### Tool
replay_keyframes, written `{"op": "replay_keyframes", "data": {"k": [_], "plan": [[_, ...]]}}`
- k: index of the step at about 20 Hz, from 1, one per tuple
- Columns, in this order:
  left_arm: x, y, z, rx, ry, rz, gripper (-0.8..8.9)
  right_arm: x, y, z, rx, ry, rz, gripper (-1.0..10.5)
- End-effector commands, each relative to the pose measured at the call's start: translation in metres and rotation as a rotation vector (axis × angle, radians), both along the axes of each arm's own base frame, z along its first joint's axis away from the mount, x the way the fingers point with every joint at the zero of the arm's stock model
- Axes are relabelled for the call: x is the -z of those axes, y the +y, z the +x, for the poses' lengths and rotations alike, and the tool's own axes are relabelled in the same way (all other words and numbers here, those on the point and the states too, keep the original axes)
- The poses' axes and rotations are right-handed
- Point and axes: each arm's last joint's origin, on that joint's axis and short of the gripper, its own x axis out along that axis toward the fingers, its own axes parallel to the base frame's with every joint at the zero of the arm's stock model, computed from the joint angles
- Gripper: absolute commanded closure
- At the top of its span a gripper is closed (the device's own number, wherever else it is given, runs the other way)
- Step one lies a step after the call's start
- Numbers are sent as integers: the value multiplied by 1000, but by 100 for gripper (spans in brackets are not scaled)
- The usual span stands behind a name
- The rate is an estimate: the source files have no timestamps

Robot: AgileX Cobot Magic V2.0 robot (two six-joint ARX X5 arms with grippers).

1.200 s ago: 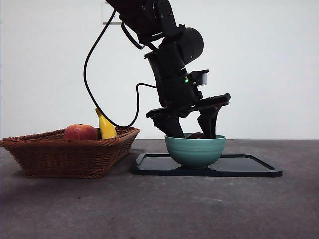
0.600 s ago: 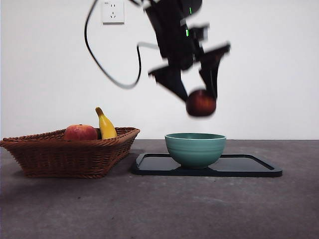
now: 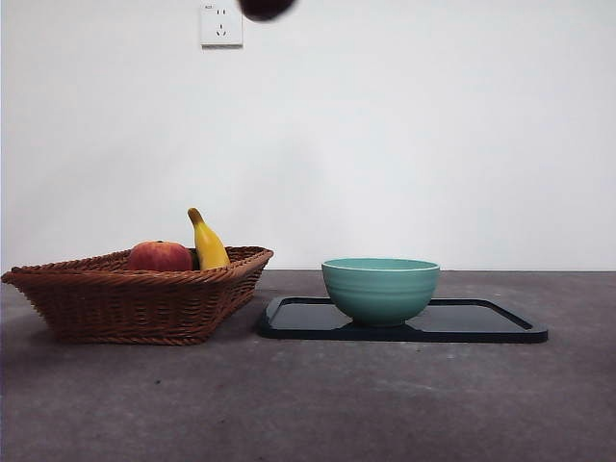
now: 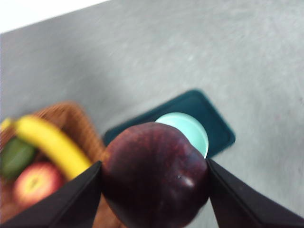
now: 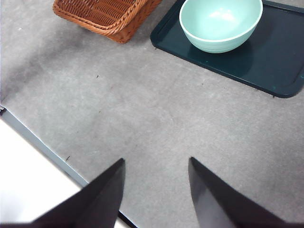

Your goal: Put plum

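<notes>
The plum (image 4: 156, 175), dark maroon and glossy, fills the space between the two black jaws of my left gripper (image 4: 154, 187), which is shut on it high above the table. In the front view only the plum's dark underside (image 3: 267, 8) shows at the top edge, above the gap between basket and bowl. Far below the held fruit lie the teal bowl (image 4: 187, 129) and the wicker basket (image 4: 76, 116). My right gripper (image 5: 154, 183) hangs open over bare table, well short of the bowl (image 5: 221, 23), with nothing between its jaws.
The teal bowl (image 3: 380, 287) stands empty on a dark tray (image 3: 481, 322). Left of it the wicker basket (image 3: 135, 294) holds a red-orange fruit (image 3: 159, 256) and a yellow banana (image 3: 208, 243); a green item (image 4: 14, 156) also lies inside. A wall socket (image 3: 220, 24) is behind.
The left arm lifted the plum out of the bowl and carried it up and to the left, almost out of the front view. The bowl now stands empty.
</notes>
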Motion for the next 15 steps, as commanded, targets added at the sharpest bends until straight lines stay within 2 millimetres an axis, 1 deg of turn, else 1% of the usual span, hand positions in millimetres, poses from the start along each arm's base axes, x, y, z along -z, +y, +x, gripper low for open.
{"op": "replay_keyframes", "data": {"k": [1,2,4,6,7,10,13,15], "plan": [[-13,14,-13,2,-21,16,546,-2,1,1,-6,-11,2,734],[-14,21,-18,-9,-9,24,567,-2,1,1,-8,-13,0,734],[-15,30,-24,-22,10,40,575,-2,1,1,-13,-17,-4,734],[-9,36,-27,-33,34,54,573,-2,1,1,-15,-18,-4,734],[-2,38,-27,-40,53,65,573,-2,1,1,-15,-19,-5,734],[28,47,-26,-73,69,68,573,-2,1,1,-16,-19,-5,734],[66,56,-25,-118,34,59,573,-2,1,1,-16,-19,-5,734],[93,60,-21,-178,19,101,573,-2,1,1,-16,-21,-4,734]]}}
